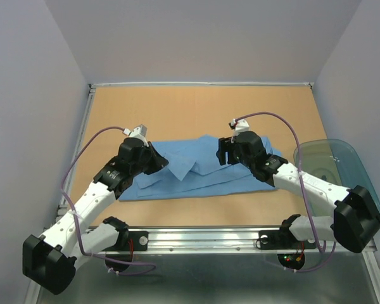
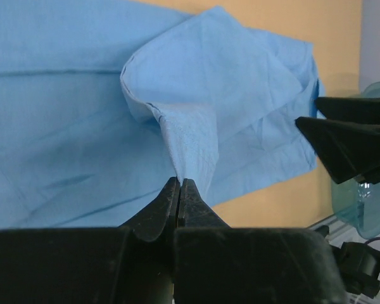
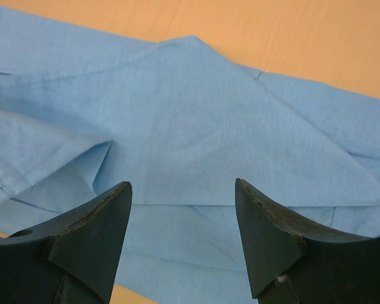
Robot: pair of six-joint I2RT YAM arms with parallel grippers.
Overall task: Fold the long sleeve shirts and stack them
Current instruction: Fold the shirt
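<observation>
A light blue long sleeve shirt (image 1: 196,170) lies partly folded across the middle of the brown table. My left gripper (image 1: 157,158) sits at its left part and is shut on a pinched fold of the shirt (image 2: 190,142), which rises as a peak from the fingertips (image 2: 179,182). My right gripper (image 1: 223,152) hovers open over the shirt's right half; the cloth (image 3: 196,126) shows flat between its two black fingers (image 3: 104,215), which hold nothing. In the left wrist view the right gripper's fingers (image 2: 342,136) appear at the right edge.
A translucent teal plastic tub (image 1: 335,166) stands at the table's right edge, partly under the right arm. Grey walls close in the table on three sides. A metal rail (image 1: 202,237) with the arm bases runs along the near edge.
</observation>
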